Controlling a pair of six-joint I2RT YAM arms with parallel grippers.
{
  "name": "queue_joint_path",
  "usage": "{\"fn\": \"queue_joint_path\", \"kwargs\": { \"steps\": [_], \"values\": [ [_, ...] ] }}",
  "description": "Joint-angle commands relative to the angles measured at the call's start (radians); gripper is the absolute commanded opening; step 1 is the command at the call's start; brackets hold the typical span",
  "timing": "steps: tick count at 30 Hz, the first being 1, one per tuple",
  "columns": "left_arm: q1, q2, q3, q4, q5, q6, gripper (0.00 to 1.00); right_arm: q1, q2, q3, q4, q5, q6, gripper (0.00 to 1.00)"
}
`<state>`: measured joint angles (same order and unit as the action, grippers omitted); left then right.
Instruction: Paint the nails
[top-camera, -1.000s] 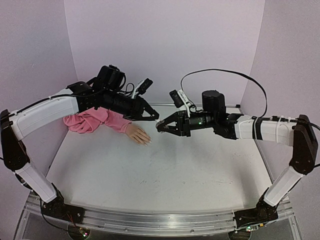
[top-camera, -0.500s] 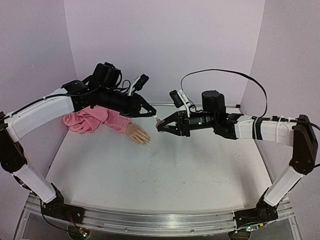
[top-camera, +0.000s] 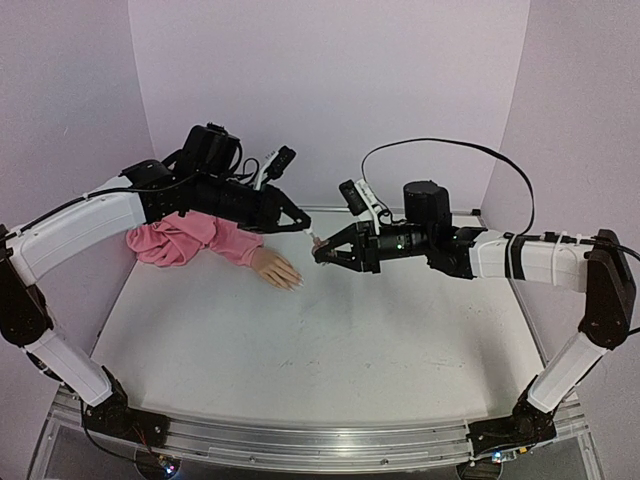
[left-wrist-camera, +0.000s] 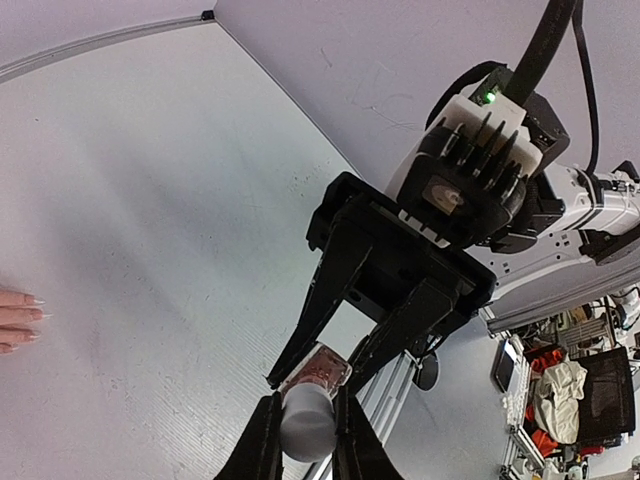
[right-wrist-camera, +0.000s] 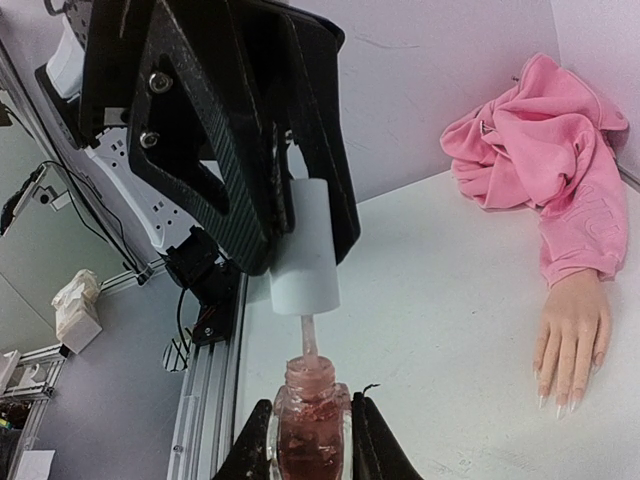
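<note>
Right wrist view: polish bottle (right-wrist-camera: 310, 405) was clamped upright by right gripper (right-wrist-camera: 312, 440) so white cap (right-wrist-camera: 303, 245), pinched by left gripper (right-wrist-camera: 295, 225), could be drawn off with brush stem (right-wrist-camera: 308, 340); nails (right-wrist-camera: 560, 400) were noted at three o'clock, apart.

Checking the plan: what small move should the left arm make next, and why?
Probably draw the white cap slightly further out: the left gripper grips it, but its brush stem is inside the neck of the bottle, so it cannot reach the nails yet.

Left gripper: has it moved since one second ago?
Yes. The left gripper, holding the white cap, shifted left and up in the top view, while the mannequin hand stayed put.
</note>
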<state>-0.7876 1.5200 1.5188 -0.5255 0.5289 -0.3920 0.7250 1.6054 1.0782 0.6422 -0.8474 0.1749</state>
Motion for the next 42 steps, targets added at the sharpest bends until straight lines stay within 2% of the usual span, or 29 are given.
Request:
{"fn": "queue_joint_path", "kwargs": {
  "steps": [1, 42],
  "values": [
    [-0.001, -0.049, 0.033, 0.009, -0.023, 0.018, 0.0, 0.001, -0.012, 0.042, 0.037, -0.012, -0.017, 0.0],
    [0.006, -0.084, -0.007, 0.01, -0.035, 0.022, 0.0, 0.001, -0.004, 0.051, 0.04, -0.013, -0.009, 0.0]
  ]
}}
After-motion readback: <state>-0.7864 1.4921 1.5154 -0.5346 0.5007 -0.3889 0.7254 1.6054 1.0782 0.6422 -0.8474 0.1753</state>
